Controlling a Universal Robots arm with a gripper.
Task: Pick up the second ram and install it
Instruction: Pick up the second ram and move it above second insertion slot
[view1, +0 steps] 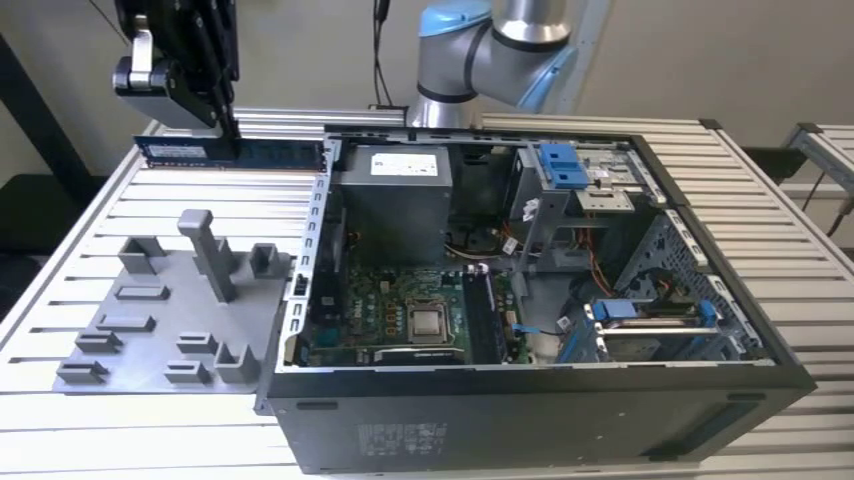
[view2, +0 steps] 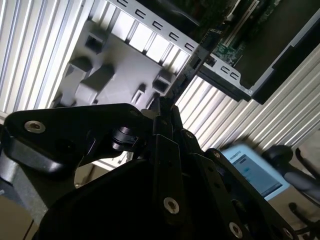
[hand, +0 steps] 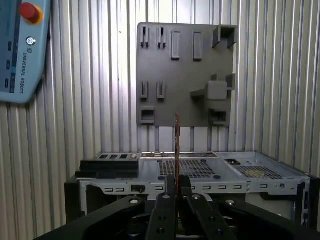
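Second ram (view1: 280, 152) apparently in jaws, holder tray (view1: 158, 345) near, case (view1: 534, 410) beside

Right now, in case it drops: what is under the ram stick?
Table slats, beside the grey holder plate and the computer case. The gripper holds the ram stick above them; its own edge covers the spot straight beneath.

An open computer case (view1: 534, 430) fills the centre and right of the exterior view. It stands on a slatted metal table (view1: 134, 440). Inside it, a grey power-supply box (view1: 394, 205) sits above the green motherboard (view1: 387, 315). A grey holder plate (view1: 174, 320) lies just beside the case, at the lower left.
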